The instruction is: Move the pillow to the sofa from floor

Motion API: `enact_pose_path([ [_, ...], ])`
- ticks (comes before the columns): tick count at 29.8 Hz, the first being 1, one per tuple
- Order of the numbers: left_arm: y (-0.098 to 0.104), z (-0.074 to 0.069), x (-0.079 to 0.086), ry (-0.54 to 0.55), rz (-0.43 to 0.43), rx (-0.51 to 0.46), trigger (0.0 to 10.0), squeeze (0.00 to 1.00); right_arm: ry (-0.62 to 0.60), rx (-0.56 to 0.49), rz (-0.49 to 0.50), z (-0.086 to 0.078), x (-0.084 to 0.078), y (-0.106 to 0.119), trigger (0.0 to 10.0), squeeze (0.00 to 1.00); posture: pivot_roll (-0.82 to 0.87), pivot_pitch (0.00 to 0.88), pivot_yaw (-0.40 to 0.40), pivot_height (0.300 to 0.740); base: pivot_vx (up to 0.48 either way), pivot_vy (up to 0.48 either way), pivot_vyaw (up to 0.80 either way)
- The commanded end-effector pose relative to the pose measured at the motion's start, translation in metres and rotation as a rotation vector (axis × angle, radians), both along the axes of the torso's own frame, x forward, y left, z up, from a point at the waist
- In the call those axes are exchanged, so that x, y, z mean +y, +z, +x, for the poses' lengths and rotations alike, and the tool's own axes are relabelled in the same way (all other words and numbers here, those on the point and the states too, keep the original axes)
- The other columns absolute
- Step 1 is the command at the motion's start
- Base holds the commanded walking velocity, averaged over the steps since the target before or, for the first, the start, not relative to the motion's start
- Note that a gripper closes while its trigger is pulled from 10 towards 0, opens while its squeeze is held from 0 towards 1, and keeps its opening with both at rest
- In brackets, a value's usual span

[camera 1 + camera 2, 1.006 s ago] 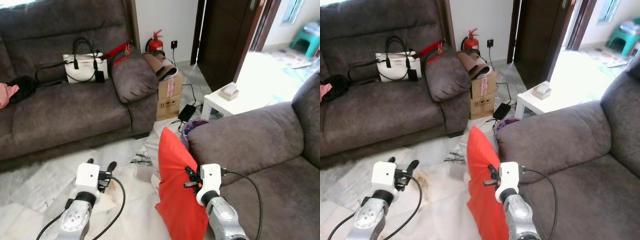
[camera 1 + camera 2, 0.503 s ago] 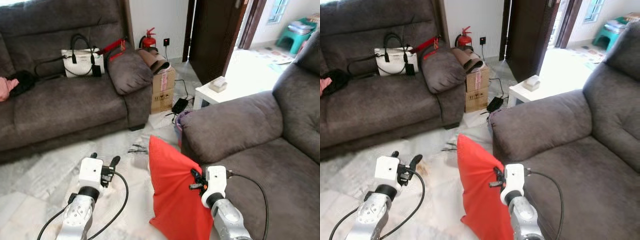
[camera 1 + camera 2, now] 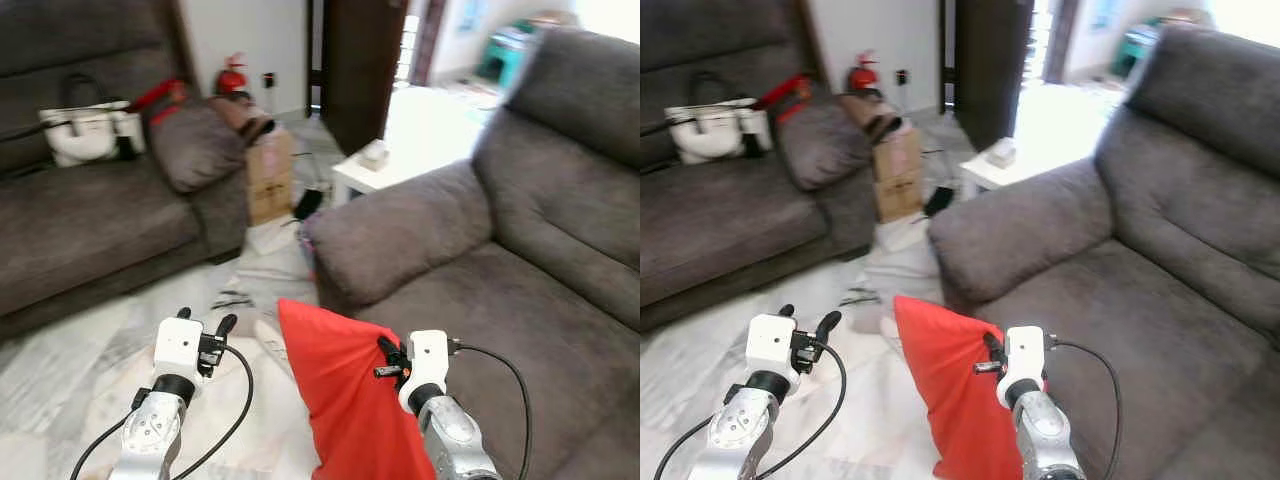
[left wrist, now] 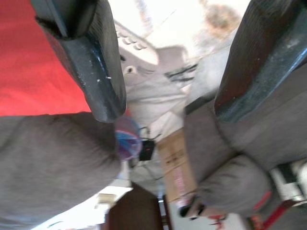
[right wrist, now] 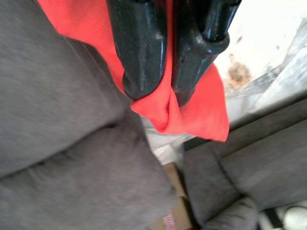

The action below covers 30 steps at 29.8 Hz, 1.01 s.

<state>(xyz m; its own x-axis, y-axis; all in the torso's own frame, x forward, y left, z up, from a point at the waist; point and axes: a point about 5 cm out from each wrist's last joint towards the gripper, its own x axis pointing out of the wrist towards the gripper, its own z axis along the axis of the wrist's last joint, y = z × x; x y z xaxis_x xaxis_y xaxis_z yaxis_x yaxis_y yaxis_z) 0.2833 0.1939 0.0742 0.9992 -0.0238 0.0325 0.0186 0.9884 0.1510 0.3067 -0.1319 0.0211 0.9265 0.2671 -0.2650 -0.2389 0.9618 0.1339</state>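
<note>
Right pincer (image 5: 160,93) is clamped on a fold of the red pillow (image 3: 345,400), the two black fingers (image 5: 139,52) drawn narrow with the fabric pinched between them. Pillow hangs upright from that grip, near centre of the scene, its top corner pointing up and left, its right edge against the front of the near grey sofa (image 3: 520,300). Whether the pillow's lower end touches the floor (image 3: 70,370) cannot be told.

Left pincer (image 3: 205,325) is held out over the pale marble floor, left of the pillow and apart from it. Its fingers (image 4: 84,57) stand wide and carry nothing.

Near sofa fills the right side: padded armrest (image 3: 390,225) just beyond the pillow, seat cushion running right, tall backrest at far right.

Second grey sofa (image 3: 90,220) sits far left, with a white handbag (image 3: 80,130) on its seat and a grey cushion (image 3: 195,145) on its right end. Cardboard box (image 3: 268,180) stands on the floor just right of that sofa; red fire extinguisher (image 3: 232,75) against the wall behind it. Small white tabletop (image 3: 375,170) lies beyond the near sofa's armrest, a small box (image 3: 374,152) on it. Head views are blurred.
</note>
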Motion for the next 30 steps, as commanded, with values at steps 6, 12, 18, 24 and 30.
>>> enact_pose_path([
  [6, -0.0001, -0.0018, 0.0018, -0.006, 0.036, -0.001, 10.0, 0.00, 0.001, -0.115, 0.006, 0.0162, 0.0041, 0.0242, 10.0, 0.00, 0.15, 0.087, 0.009, 0.740, 0.000, -0.147, -0.80],
  [12, -0.0010, -0.0012, 0.0003, -0.006, 0.014, 0.005, 10.0, 0.00, -0.019, -0.112, -0.004, 0.0172, -0.0001, 0.0246, 10.0, 0.00, 0.15, 0.085, 0.008, 0.740, 0.000, -0.480, -0.80],
  [18, -0.0005, 0.0001, -0.0014, -0.007, 0.017, 0.003, 10.0, 0.00, -0.032, -0.115, -0.010, 0.0192, -0.0032, 0.0265, 10.0, 0.00, 0.15, 0.079, 0.002, 0.740, 0.000, 0.000, -0.80],
  [24, -0.0002, 0.0005, -0.0015, -0.005, 0.021, 0.003, 10.0, 0.00, -0.029, -0.115, -0.011, 0.0205, -0.0025, 0.0276, 10.0, 0.00, 0.14, 0.079, -0.001, 0.740, 0.000, 0.000, -0.79],
  [30, 0.0002, 0.0008, 0.0002, 0.002, 0.019, -0.001, 10.0, 0.00, -0.028, -0.110, -0.019, 0.0216, -0.0031, 0.0281, 10.0, 0.00, 0.14, 0.080, -0.005, 0.740, 0.000, -0.114, -0.79],
])
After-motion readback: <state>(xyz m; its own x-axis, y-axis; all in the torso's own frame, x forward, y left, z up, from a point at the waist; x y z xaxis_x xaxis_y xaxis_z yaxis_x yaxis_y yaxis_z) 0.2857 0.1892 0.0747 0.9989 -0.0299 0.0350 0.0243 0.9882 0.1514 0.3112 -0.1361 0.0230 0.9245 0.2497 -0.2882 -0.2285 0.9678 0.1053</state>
